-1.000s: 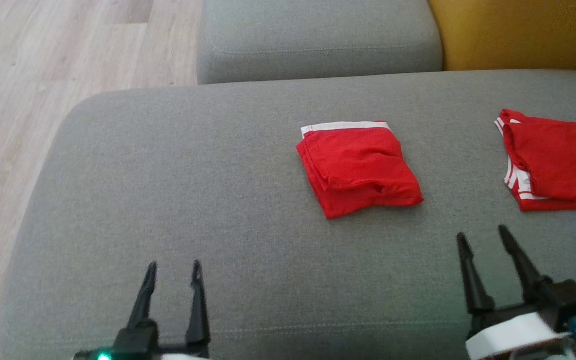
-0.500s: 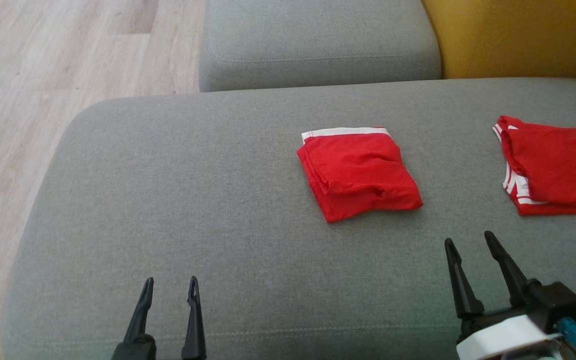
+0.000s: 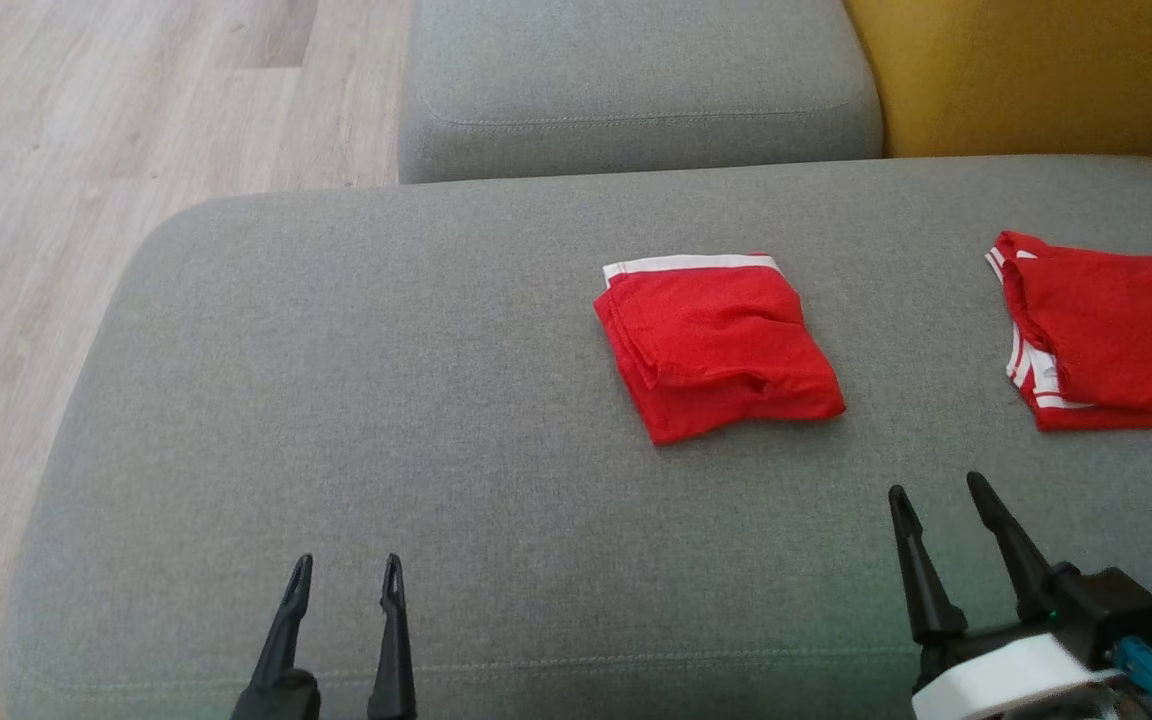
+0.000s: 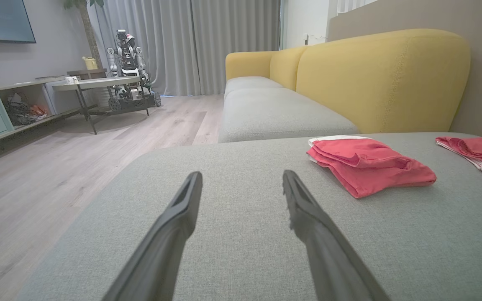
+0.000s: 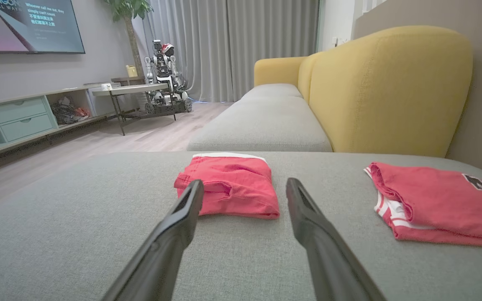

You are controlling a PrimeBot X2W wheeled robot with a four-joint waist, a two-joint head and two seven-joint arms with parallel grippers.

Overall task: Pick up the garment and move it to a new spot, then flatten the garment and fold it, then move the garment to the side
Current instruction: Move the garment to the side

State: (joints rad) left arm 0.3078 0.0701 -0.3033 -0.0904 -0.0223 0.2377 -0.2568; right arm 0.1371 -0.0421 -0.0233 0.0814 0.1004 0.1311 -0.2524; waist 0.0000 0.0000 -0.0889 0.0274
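Fingers of the left gripper (image 3: 347, 565) stand wide apart and hold nothing, well to the near-left of the shorts (image 3: 721, 345). Shorts lie folded on the cushion (image 3: 336, 400), almost square and a little turned, with the white band running left to right along the far edge. Right gripper (image 3: 937, 488), also fully spread and empty, is to the near-right of the shorts; I judge it the closer arm. Jersey (image 3: 1106, 335) lies right of the shorts, apart from them. Right wrist view puts the shorts almost straight ahead of its fingers. Left wrist view has them off to the right and shows the stacked fold edges.
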